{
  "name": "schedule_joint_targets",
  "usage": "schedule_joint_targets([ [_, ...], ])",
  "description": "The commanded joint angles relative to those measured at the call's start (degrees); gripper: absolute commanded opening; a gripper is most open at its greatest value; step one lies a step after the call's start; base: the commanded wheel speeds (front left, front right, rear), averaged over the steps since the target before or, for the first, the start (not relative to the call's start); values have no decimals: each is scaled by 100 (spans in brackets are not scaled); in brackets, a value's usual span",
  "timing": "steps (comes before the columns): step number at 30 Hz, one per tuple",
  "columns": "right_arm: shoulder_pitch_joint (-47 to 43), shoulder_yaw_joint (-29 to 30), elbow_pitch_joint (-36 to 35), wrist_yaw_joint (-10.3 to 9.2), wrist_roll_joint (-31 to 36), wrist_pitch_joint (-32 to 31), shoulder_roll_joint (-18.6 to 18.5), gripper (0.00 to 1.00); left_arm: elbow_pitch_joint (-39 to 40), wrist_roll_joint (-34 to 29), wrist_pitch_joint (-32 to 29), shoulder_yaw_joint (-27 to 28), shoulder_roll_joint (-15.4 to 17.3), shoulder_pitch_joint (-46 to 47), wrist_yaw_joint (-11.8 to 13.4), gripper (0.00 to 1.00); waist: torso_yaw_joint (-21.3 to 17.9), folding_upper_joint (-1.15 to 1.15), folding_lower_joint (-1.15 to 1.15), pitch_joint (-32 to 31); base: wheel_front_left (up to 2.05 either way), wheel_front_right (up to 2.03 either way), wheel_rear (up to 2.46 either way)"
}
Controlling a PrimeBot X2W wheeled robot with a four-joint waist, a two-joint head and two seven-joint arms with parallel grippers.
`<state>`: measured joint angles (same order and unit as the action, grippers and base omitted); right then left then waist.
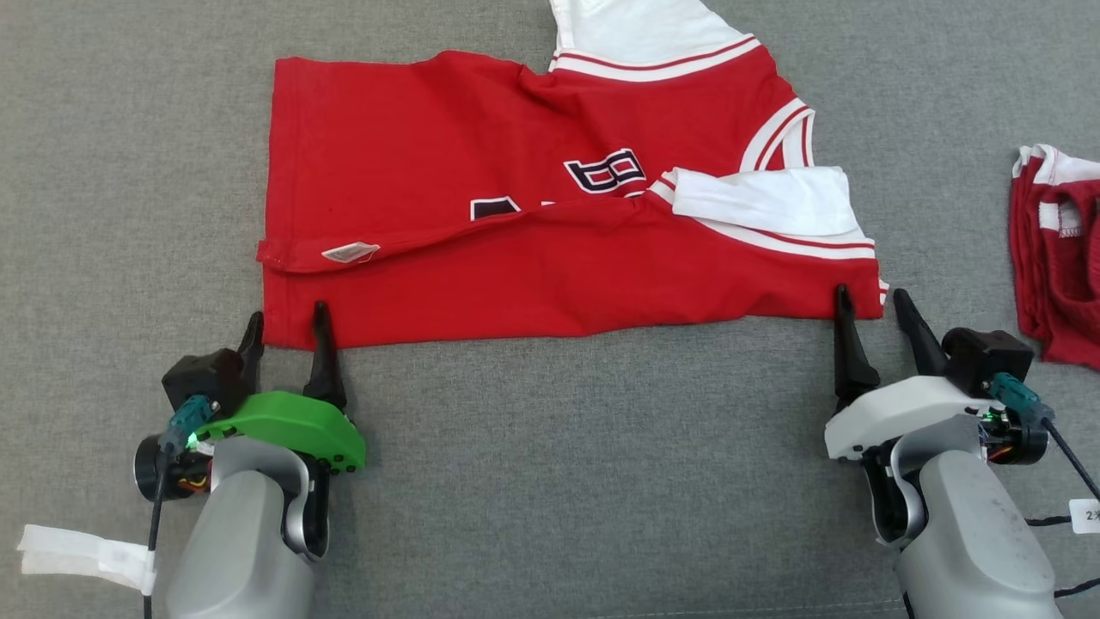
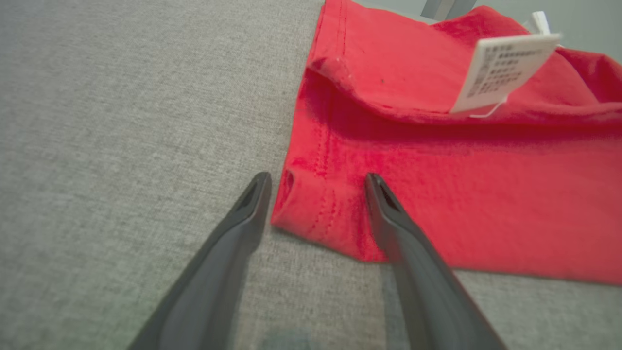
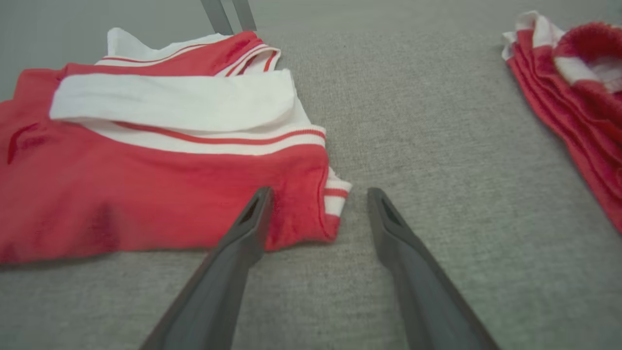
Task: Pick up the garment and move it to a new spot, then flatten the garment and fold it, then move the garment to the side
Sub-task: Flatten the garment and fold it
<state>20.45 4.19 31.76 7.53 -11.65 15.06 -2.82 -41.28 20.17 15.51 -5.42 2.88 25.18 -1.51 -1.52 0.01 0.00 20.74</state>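
left gripper (image 1: pixel 288 311) is released, its jaws spread around the near-left corner of the red jersey (image 1: pixel 516 189), gripping nothing. jersey lies folded on the grey cloth surface (image 1: pixel 559 447), white label (image 1: pixel 350 252) near its left hem, white sleeve on top at right. right gripper (image 1: pixel 871 292) is likewise spread around the near-right corner; second red garment (image 1: pixel 1057 258) well apart, far right.

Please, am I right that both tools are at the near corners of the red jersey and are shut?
Not quite: both are open, not shut. The left wrist view shows the left tool spread at one near corner of the jersey, and the right wrist view the right tool at the other.
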Motion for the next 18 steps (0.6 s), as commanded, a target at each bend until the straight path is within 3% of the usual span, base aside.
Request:
schedule_joint_targets([
  [1,126,-40,120,-9,40,6,-27,100,-238,-40,-85,-53,8,-10,-50,89,-18,-1,0,37,0,0,0],
  [2,142,-81,222,-9,54,-1,-18,100,-286,-20,-87,-50,5,9,-56,50,-15,-1,0,43,0,0,0],
  [3,167,-149,330,-9,-47,-1,-9,100,-366,28,-90,-57,-1,18,-94,31,-8,-1,0,45,0,0,0],
  [4,187,-196,402,-8,-53,-3,-9,100,-416,43,-93,-68,-3,17,-114,0,-1,-1,0,43,0,0,0],
  [5,218,-254,459,-5,-54,-5,-8,37,-463,72,-94,-79,-4,4,-140,0,6,-1,0,32,0,0,0],
  [6,236,-269,490,-5,-82,-6,-6,0,-486,88,-95,-93,-10,-9,-159,0,15,-1,0,20,0,0,0],
  [13,449,-205,457,-9,-216,2,-18,0,-46,339,-46,54,3,-52,-348,0,120,-1,0,-321,0,0,0],
  [18,427,40,381,-10,-525,6,-25,0,232,167,-42,322,23,-179,-405,0,144,-1,0,-843,0,0,0],
])
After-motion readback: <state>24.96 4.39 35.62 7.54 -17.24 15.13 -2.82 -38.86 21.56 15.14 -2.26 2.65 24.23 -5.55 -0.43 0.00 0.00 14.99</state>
